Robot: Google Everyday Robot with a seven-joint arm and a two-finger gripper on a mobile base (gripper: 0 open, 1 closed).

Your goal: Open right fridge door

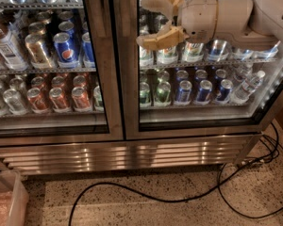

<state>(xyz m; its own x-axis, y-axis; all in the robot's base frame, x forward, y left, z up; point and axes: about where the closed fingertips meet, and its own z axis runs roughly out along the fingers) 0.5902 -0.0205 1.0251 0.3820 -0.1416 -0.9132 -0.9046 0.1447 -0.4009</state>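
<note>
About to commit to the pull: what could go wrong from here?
The gripper, open, sits before the glass of the right fridge door, near its inner frame. No handle shows, so it may press the pane or slip off. The black cable on the floor could catch the robot if it backs up.

Steel, tan and can colours
Cream gripper (142, 21) with tan fingers (158, 37) hangs before the right door (131, 79), brushed steel with black trim; fridge (132, 157) grille slatted steel; blue, red, green, silver cans (66, 48); floor (179, 213) speckled beige; cable (153, 197) black; bin (20, 199) translucent pink.
</note>
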